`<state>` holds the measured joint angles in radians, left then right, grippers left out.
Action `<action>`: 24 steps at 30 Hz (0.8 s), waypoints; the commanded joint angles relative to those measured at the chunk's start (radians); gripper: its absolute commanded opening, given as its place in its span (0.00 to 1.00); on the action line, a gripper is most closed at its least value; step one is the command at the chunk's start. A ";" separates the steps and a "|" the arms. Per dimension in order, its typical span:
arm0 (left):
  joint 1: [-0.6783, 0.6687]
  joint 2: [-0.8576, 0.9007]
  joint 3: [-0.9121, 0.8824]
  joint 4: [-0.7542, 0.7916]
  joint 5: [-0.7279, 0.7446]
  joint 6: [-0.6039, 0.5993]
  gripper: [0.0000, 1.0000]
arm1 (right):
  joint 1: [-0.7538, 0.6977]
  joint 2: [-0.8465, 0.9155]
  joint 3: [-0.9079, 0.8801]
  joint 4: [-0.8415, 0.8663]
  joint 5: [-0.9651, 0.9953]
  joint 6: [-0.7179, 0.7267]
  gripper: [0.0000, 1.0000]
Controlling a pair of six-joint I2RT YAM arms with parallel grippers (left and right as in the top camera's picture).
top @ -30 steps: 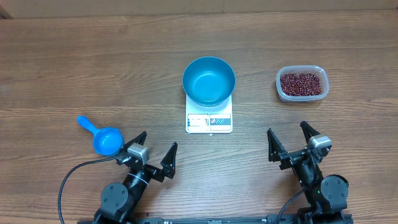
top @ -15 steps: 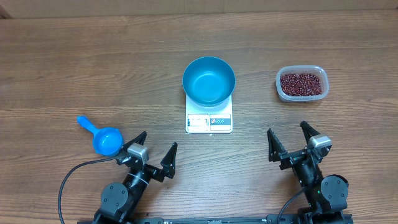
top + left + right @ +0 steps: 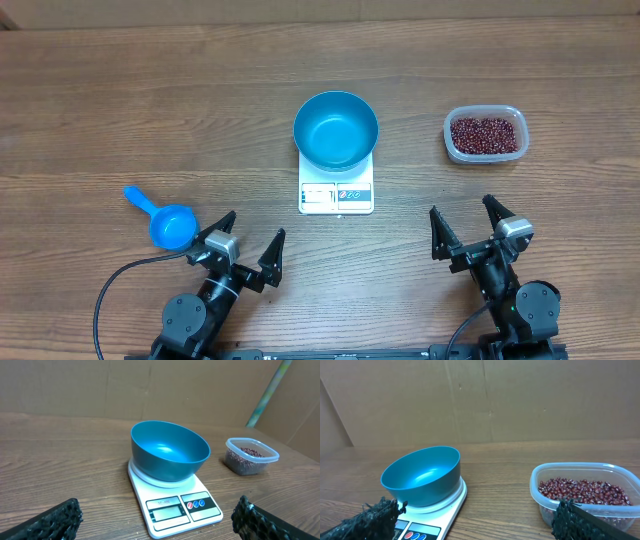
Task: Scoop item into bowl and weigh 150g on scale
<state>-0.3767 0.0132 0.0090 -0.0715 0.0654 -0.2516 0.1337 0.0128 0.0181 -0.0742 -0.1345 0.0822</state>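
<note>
Lying just beside the left gripper (image 3: 253,228), on its left side, the scoop (image 3: 172,227) is found with its cup nearest the jaws and its handle running away to the far left, so its long axis is set on a slant across the table (image 3: 100,100). Both pairs of jaws are seen spread wide and empty; nothing is held by the left gripper or by the right gripper (image 3: 460,206). The beans (image 3: 485,134) are kept in the tub (image 3: 449,145), ahead of the right gripper and well apart from it. The bowl (image 3: 335,130) is seated on the scale (image 3: 336,196), between the arms and farther out; no beans are seen in it, so no scooping is judged to have been done. The scoop is nearest the left arm, while the tub lies on the right side. The handle is judged to be the part to be taken; since it points away from the jaws, a reach past the cup and a turn of the wrist across the handle would be called for.
</note>
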 commanded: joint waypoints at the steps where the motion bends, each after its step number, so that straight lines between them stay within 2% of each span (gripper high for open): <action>1: 0.011 -0.008 -0.004 -0.002 -0.020 0.008 1.00 | 0.005 -0.010 -0.010 0.005 -0.005 0.006 1.00; 8: 0.012 -0.008 0.037 -0.022 0.064 -0.040 1.00 | 0.005 -0.010 -0.010 0.005 -0.005 0.007 1.00; 11: 0.012 0.001 0.155 -0.145 0.028 0.019 1.00 | 0.005 -0.010 -0.010 0.005 -0.005 0.006 1.00; 14: 0.012 0.069 0.343 -0.324 -0.061 0.109 1.00 | 0.005 -0.010 -0.010 0.005 -0.005 0.007 1.00; 18: 0.012 0.222 0.569 -0.472 -0.141 0.162 1.00 | 0.005 -0.010 -0.010 0.005 -0.005 0.007 1.00; 24: 0.012 0.543 0.953 -0.752 -0.304 0.157 1.00 | 0.005 -0.010 -0.010 0.005 -0.005 0.006 1.00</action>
<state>-0.3710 0.4473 0.8196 -0.7506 -0.1299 -0.1184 0.1333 0.0128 0.0181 -0.0738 -0.1341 0.0826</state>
